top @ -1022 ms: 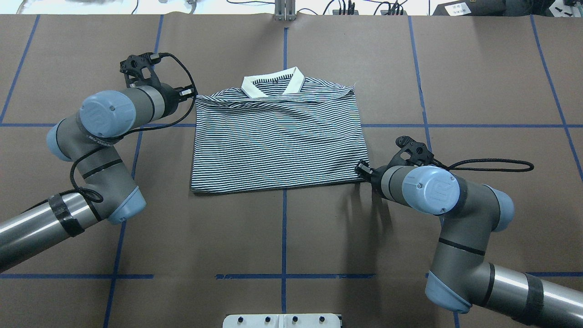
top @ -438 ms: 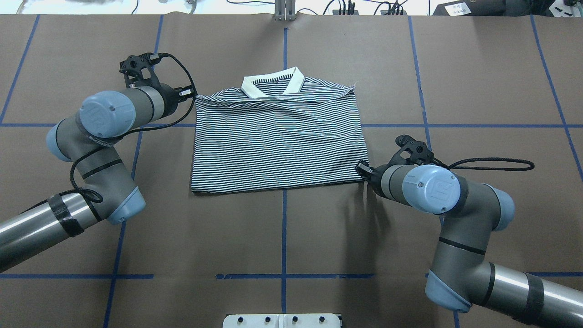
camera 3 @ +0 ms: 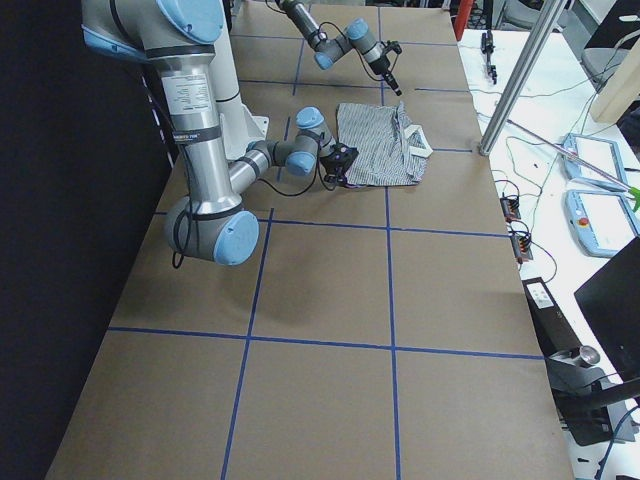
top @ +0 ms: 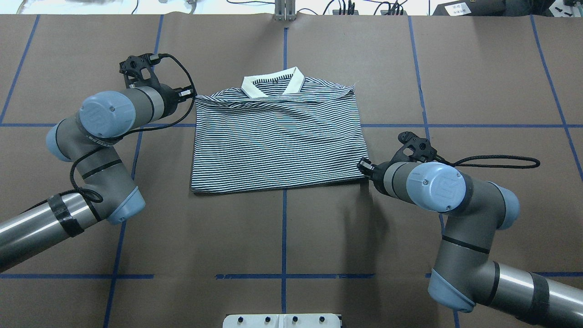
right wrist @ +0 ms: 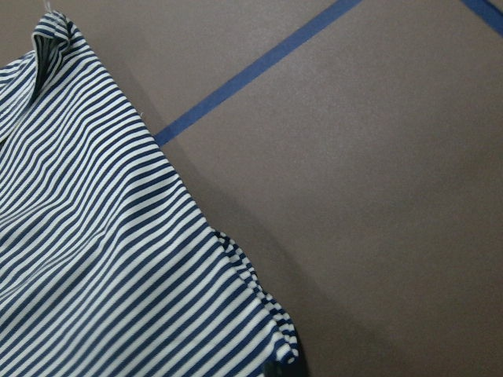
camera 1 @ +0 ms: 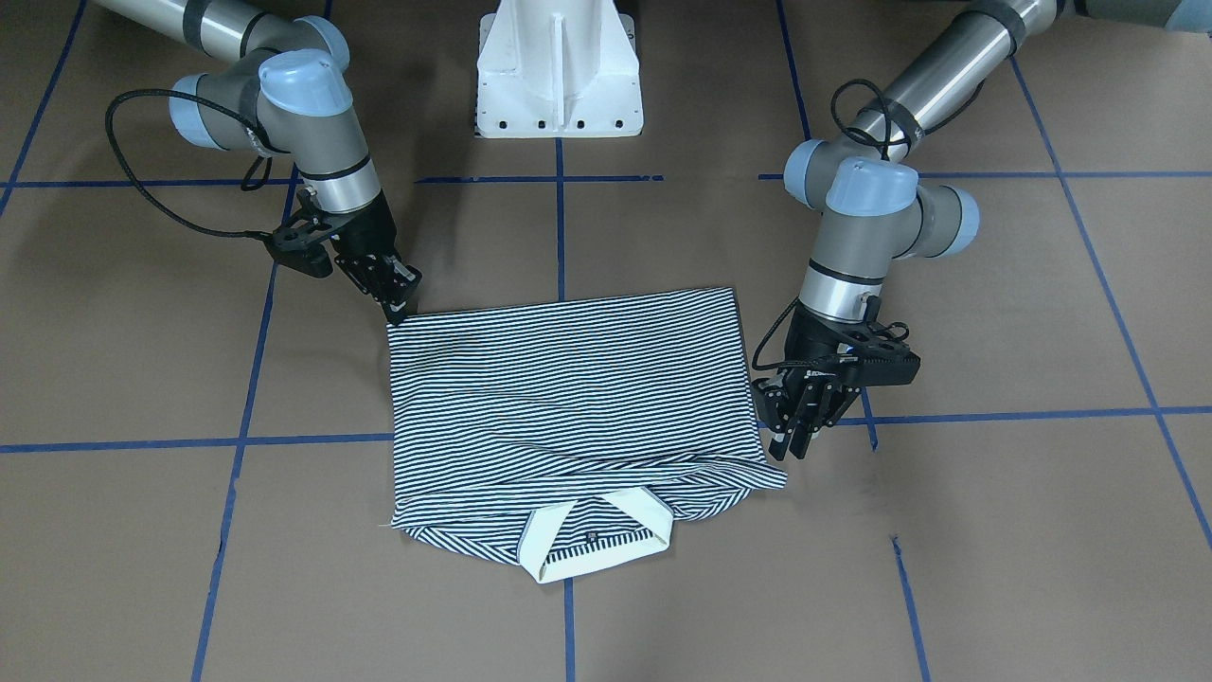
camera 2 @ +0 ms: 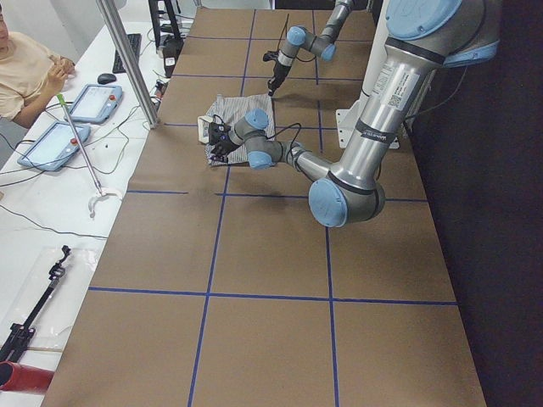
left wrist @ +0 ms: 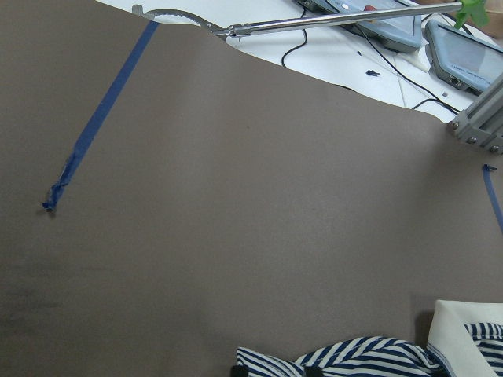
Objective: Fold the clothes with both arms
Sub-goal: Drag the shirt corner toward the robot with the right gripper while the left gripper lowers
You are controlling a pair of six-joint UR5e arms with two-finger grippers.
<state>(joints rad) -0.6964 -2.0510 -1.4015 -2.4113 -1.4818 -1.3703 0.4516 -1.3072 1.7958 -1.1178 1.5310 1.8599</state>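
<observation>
The striped polo shirt (top: pixel 278 141) lies folded flat in the middle of the table, its cream collar (top: pixel 273 82) at the far edge. It also shows in the front view (camera 1: pixel 568 388). My left gripper (top: pixel 190 94) is at the shirt's far left shoulder corner. In the front view (camera 1: pixel 788 445) its fingers are close together at the shirt's edge, and the left wrist view shows bunched striped cloth (left wrist: pixel 354 357). My right gripper (top: pixel 363 165) is at the near right hem corner. In the front view (camera 1: pixel 398 308) it narrows to a point on that corner (right wrist: pixel 267 338).
The white pedestal base (camera 1: pixel 559 66) stands at the robot's side of the table. Blue tape lines (top: pixel 284 228) cross the brown tabletop. An operator (camera 2: pixel 25 68), tablets (camera 2: pixel 89 102) and an aluminium post (camera 2: pixel 127 59) are beyond the far edge.
My right arm's elbow has shifted a little to the right and its gripper has edged slightly away from me. The shirt and the left arm have not moved.
</observation>
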